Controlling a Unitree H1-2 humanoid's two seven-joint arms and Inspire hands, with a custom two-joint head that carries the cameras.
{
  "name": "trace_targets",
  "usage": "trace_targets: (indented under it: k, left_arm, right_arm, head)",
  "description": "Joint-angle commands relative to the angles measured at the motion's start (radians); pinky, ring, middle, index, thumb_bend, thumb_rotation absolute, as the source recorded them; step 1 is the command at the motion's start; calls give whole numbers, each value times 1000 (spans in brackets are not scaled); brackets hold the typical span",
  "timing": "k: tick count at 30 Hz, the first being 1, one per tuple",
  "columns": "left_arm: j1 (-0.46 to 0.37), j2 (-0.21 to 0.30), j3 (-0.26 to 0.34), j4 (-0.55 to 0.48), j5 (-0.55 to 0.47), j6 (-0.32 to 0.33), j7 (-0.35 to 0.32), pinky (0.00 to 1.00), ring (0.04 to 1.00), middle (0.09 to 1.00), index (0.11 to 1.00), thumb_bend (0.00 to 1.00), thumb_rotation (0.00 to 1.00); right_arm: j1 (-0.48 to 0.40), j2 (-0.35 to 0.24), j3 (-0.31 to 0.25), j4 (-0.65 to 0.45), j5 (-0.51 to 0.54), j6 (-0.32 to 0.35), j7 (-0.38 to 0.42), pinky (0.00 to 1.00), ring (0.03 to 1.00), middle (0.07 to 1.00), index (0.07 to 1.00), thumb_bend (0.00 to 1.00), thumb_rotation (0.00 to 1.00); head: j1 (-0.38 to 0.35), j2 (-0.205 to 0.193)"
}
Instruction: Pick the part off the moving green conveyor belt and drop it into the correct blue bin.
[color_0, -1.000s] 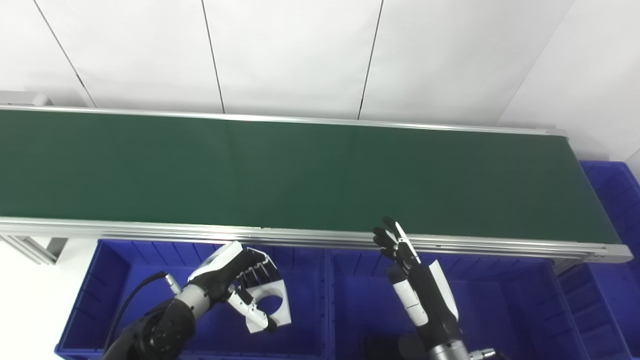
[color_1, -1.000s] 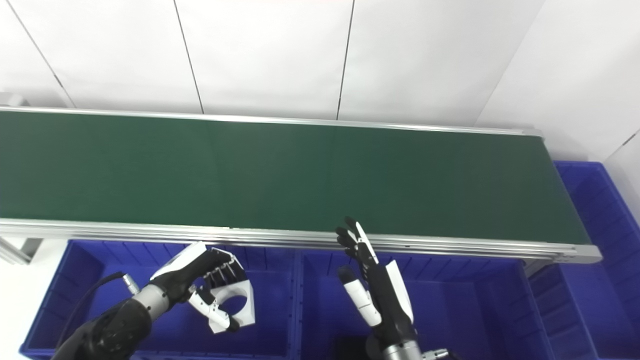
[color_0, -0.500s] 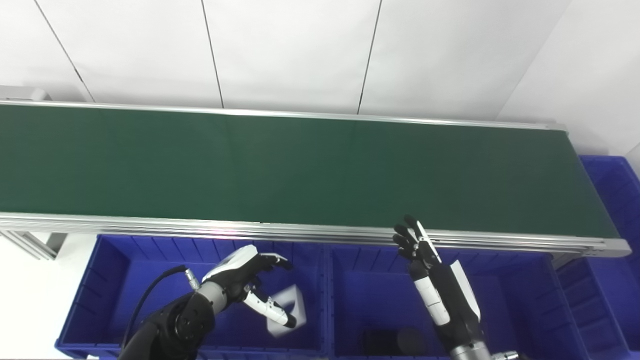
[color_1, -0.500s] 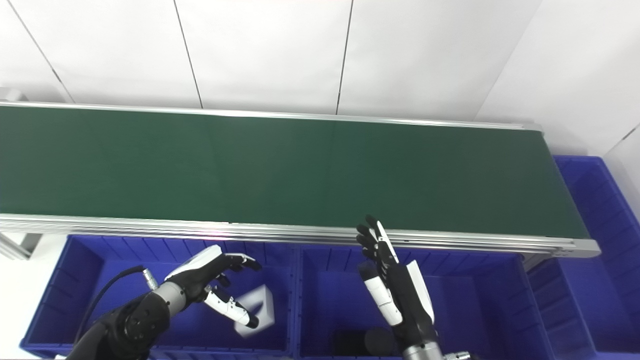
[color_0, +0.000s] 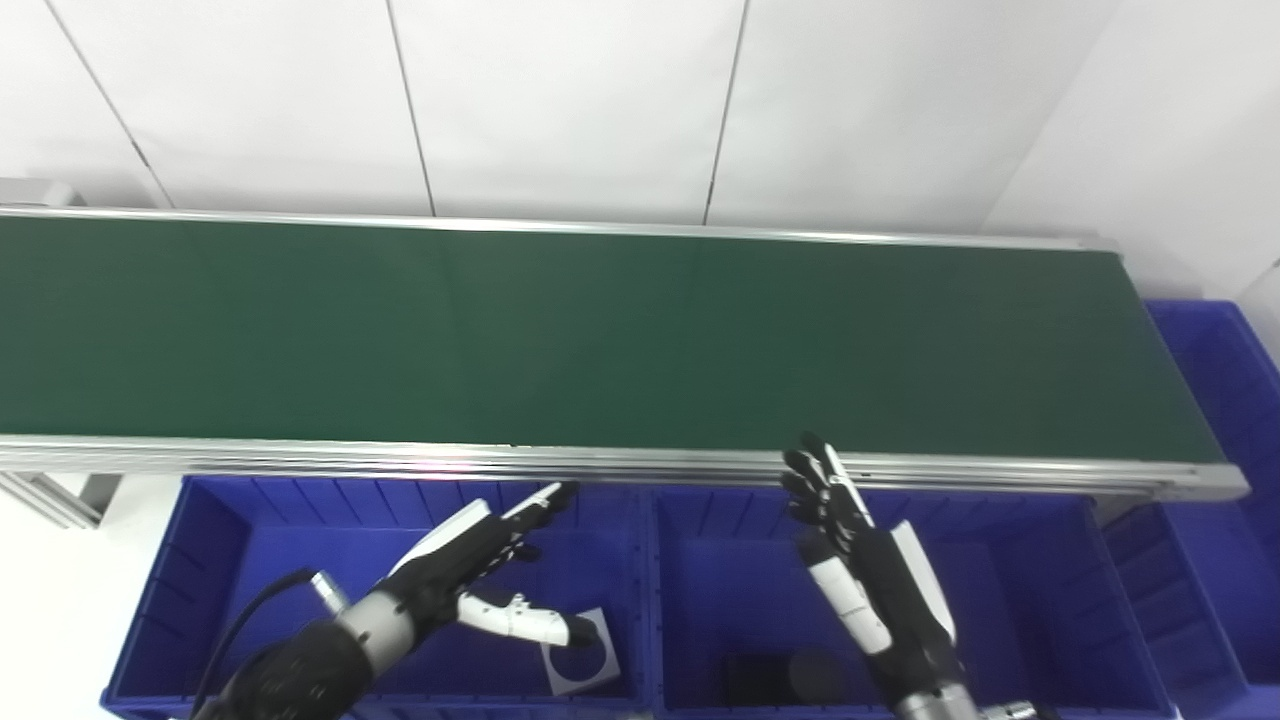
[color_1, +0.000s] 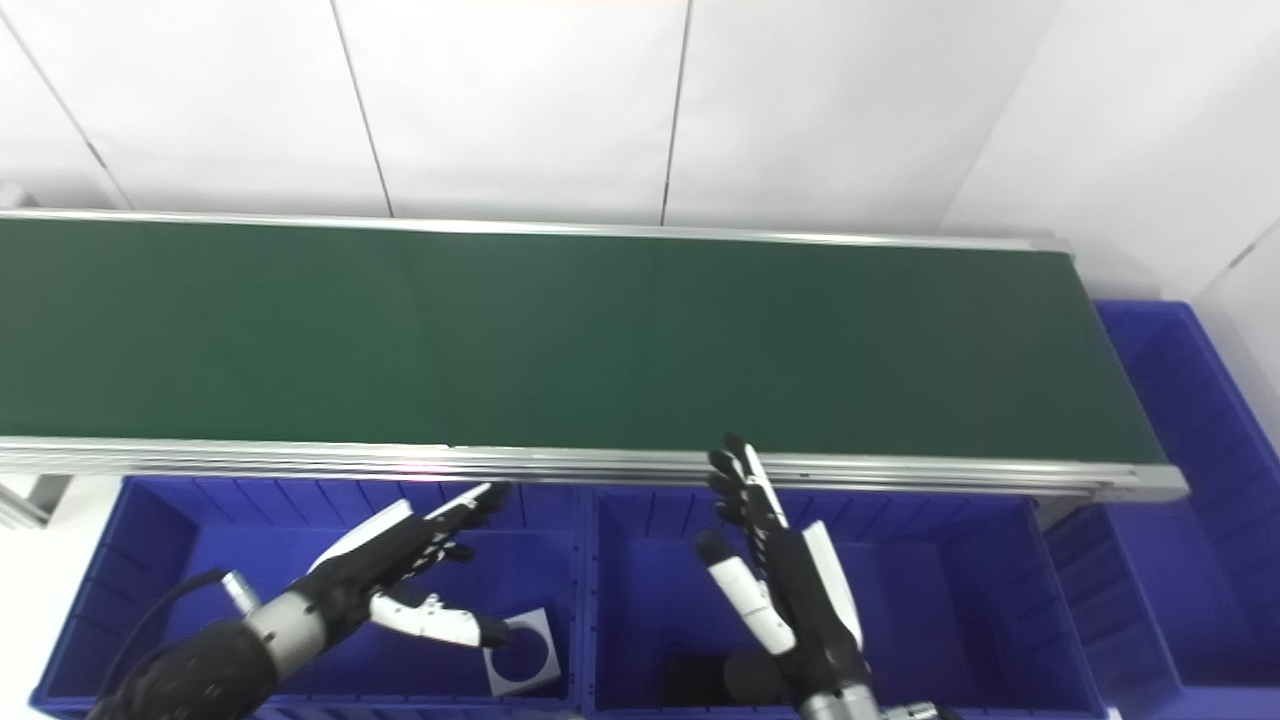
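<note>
Left eye view shows the green conveyor belt (color_0: 600, 340) running across the middle of the frame with no part visible on its surface. Below it, along the lower edge of the frame, stand the blue bins: the left bin (color_0: 220, 540), the middle bin (color_0: 1010, 560), and a further bin (color_0: 1210, 350) at the right end of the belt.

Change since one second ago: the white part (color_0: 580, 665), a flat plate with a round hole, was then clamped in the left hand (color_0: 470, 560) above the left bin. Half a second ago it appeared blurred below the opening fingers. It now lies on the floor of the left bin, lower centre of the frame, near that bin's right wall and apart from the hand.

Left hand state: fingers (color_0: 540, 497) spread and extended toward the belt edge, thumb stretched toward the part but not gripping it; the hand holds nothing.

Right hand (color_0: 860, 560) state: raised over the middle bin, fingers straight and apart, palm empty. Its pose is largely unchanged across the interval; the small shift in frame matches a camera shift.

A dark object (color_0: 790, 680) rests at the near edge of the middle bin; its form cannot be resolved.

Assessment: the drop is complete for this part. Whether the left bin is the correct one cannot be confirmed from these views. Both hands appear free for the next part
</note>
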Motion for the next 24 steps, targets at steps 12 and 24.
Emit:
trace_targets:
  k: [12,24]
  left_arm:
    - [80,-141,115,-68,-315,-186,159,963,970,975,970,896,401]
    - [99,-162,121,-105,-359,-160,229,1000,1000,1000,997,770,267]
  right_arm:
    - [-11,11,7,-6,55,-16,-2,904,921,942,1000,749,877]
    - [-19,8,19,-23,59,7,5,857,902,927,1000,740,856]
  head:
    - [5,7]
    - [20,23]
